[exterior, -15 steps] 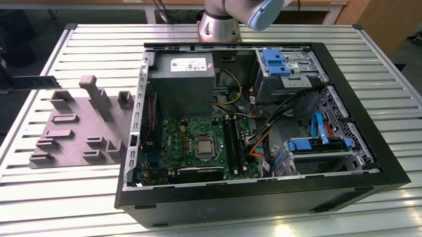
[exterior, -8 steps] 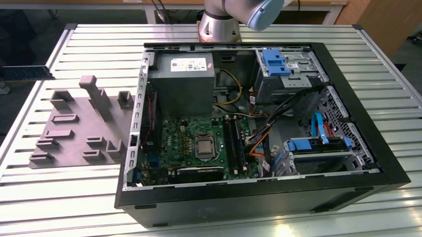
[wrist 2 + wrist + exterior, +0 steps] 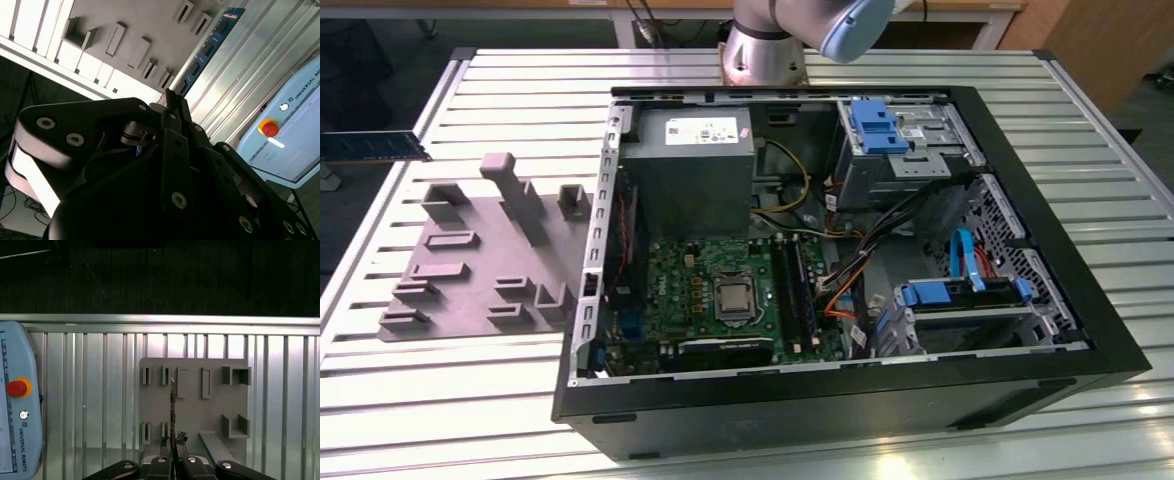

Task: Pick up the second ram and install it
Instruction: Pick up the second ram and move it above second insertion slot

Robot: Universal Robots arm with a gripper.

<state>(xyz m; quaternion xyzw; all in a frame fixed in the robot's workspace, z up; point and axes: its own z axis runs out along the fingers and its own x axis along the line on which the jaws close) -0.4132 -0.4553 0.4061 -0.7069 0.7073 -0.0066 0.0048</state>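
- Clamping the ram (image 3: 172, 405) between its fingers, the gripper (image 3: 173, 454) has its jaws drawn in on the board's two flat faces. In the first wrist view the stick shows edge-on, running straight out from the fingertips.
- In the second wrist view the chip side faces the camera. The hold sits at one end, so most of the length sticks out free.
- In the exterior view the ram hangs in the air at the exterior view's left edge, beside the table (image 3: 520, 70). It is apart from the grey fixture (image 3: 467, 300) and well apart from the open case (image 3: 854, 400) and its black slots (image 3: 790, 280).
- Handling, as I judge it: very light, thin and stiff, so it should not sag or strain the grip.
- It is fragile all the same. The chips and the contact row along one long edge are poor places to squeeze or knock.
- The smooth faces could slip or pivot between narrow pads, and an end hold leaves room for twisting.
- The steadiest hold looks like flat pads on both faces, away from the contact edge.
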